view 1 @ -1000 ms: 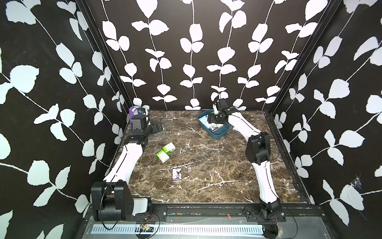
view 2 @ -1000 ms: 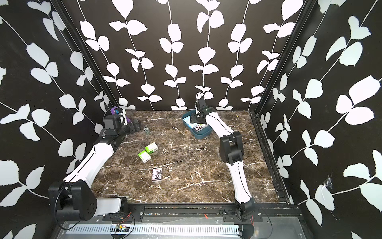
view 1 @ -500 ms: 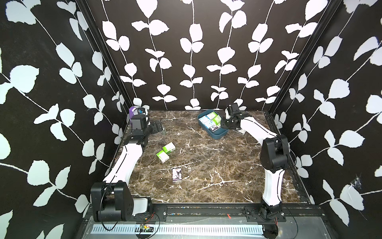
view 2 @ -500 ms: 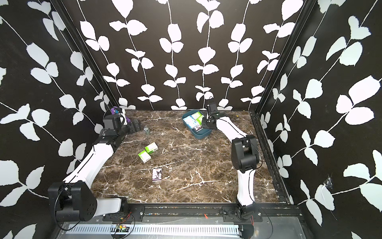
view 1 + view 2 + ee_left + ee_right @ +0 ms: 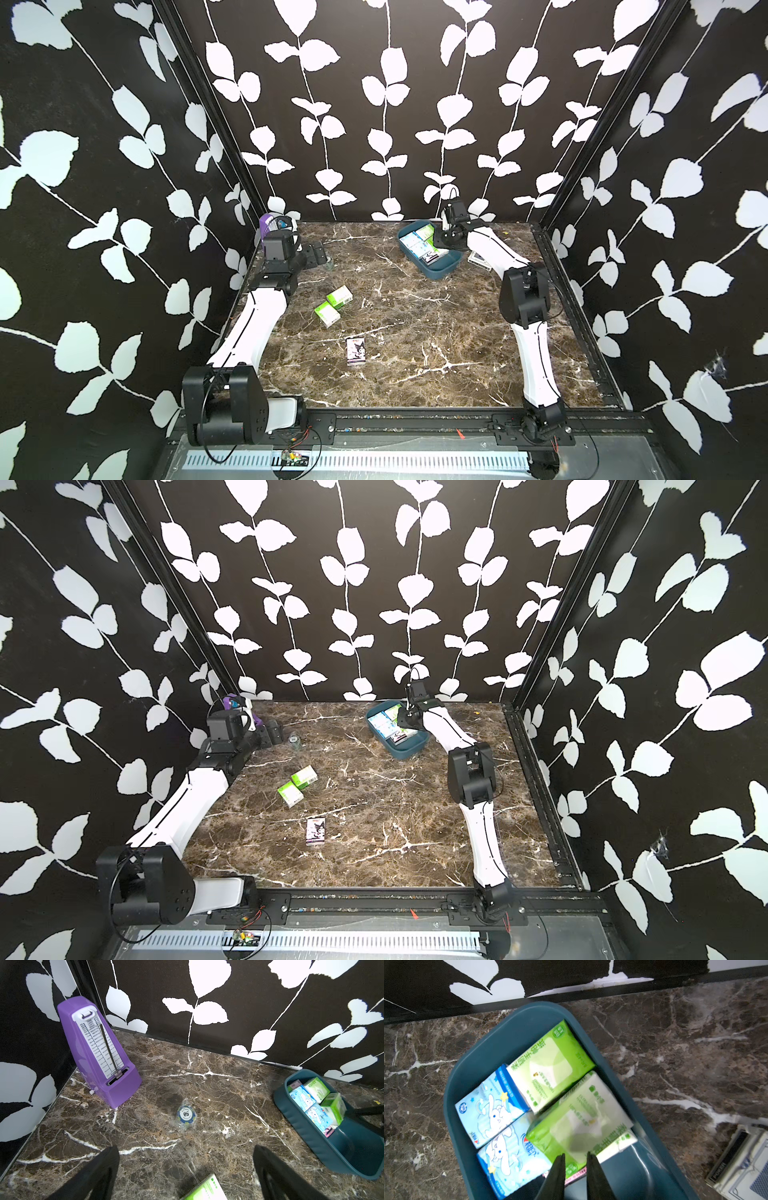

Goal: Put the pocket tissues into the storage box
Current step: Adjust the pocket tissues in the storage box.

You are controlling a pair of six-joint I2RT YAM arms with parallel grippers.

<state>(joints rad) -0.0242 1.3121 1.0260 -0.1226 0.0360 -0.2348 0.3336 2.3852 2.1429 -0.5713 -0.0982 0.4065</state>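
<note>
The pocket tissues (image 5: 550, 1064) lay mostly inside the storage box (image 5: 500, 1028), directly beneath the right gripper (image 5: 575, 1154). One tilted green pack (image 5: 577, 1113) leaned on its neighbours just ahead of the fingertips, and two blue rabbit-print packs (image 5: 492, 1105) lay flat beside it. We found the right jaws drawn almost together, with only a slit between them. Their tips stood at the tilted pack's near edge, and we could not tell whether they pinched it. A white boxed deck of poker cards (image 5: 741, 1159) sat on the marble table (image 5: 415, 332) outside the box, beside this hand. In a top view, two green packs (image 5: 332, 305) rested close to the left gripper (image 5: 186, 1148) on its base side, and a cartoon pack (image 5: 356, 351) lay farther back toward the base. The left jaws stood wide apart above bare marble. A poker chip (image 5: 185, 1114) lay just ahead of them, with a purple metronome (image 5: 97, 1049) beyond it in the corner.
</note>
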